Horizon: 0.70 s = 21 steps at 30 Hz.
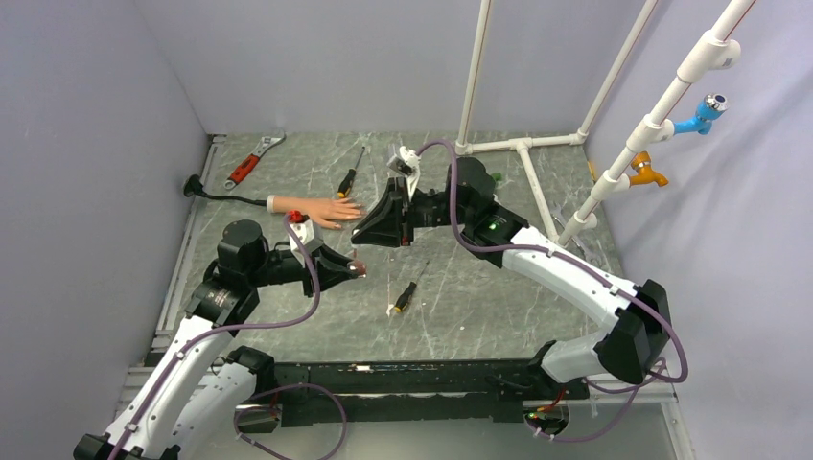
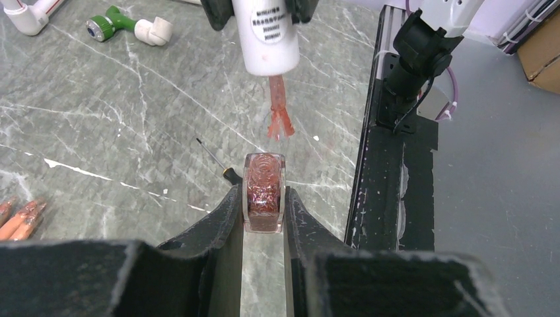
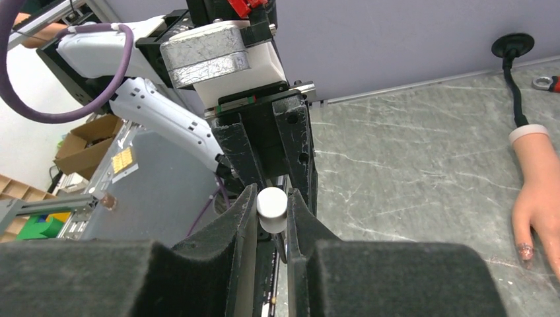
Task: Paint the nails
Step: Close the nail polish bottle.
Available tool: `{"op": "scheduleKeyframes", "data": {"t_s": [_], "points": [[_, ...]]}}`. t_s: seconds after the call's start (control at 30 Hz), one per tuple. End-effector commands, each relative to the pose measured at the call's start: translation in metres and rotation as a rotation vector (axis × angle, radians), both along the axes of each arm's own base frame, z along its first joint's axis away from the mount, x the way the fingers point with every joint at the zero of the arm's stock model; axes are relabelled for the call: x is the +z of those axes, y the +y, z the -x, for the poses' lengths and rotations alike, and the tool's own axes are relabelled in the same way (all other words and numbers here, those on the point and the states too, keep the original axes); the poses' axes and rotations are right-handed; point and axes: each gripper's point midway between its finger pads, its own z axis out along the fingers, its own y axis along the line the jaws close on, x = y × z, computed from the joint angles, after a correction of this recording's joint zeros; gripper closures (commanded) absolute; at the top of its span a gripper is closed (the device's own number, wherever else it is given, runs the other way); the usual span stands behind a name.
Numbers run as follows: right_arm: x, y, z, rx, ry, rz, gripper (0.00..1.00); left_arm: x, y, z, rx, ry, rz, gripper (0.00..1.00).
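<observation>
The flesh-coloured mannequin hand (image 1: pixel 316 210) with its white cuff lies flat at the back left, fingers pointing right. Its nails are too small to see from above. One glittery nail (image 3: pixel 525 251) shows in the right wrist view, and pinkish fingertips (image 2: pixel 16 218) show in the left wrist view. My left gripper (image 1: pixel 358 269) is shut on a small open bottle of pink glitter polish (image 2: pixel 264 193). My right gripper (image 1: pixel 357 236) is shut on the white cap (image 3: pixel 271 205). The cap's wet pink brush (image 2: pixel 279 112) hangs just above the bottle mouth, clear of it. Both grippers are just in front of the hand's fingertips.
Two screwdrivers lie on the marble table, one behind (image 1: pixel 350 175) and one in front (image 1: pixel 407 295) of the grippers. A red-handled wrench (image 1: pixel 251 161) and a black cable (image 1: pixel 216 195) lie at the back left. A white pipe frame (image 1: pixel 522 146) stands at the back right.
</observation>
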Motion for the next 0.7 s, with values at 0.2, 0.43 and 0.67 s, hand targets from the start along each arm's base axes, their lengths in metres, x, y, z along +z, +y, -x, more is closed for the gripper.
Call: {"op": "scheduleKeyframes", "data": {"t_s": [0.2, 0.43, 0.67], "points": [[0.009, 0.007, -0.001, -0.012, -0.044, -0.009, 1.0, 0.025, 0.001, 0.0, 0.004, -0.099, 0.022, 1.0], [-0.002, 0.012, -0.002, -0.012, -0.028, 0.013, 1.0, 0.026, 0.0, 0.0, 0.006, -0.097, 0.022, 1.0], [-0.009, 0.015, -0.005, -0.018, -0.023, 0.035, 1.0, 0.026, 0.001, -0.001, 0.013, -0.101, 0.02, 1.0]]}}
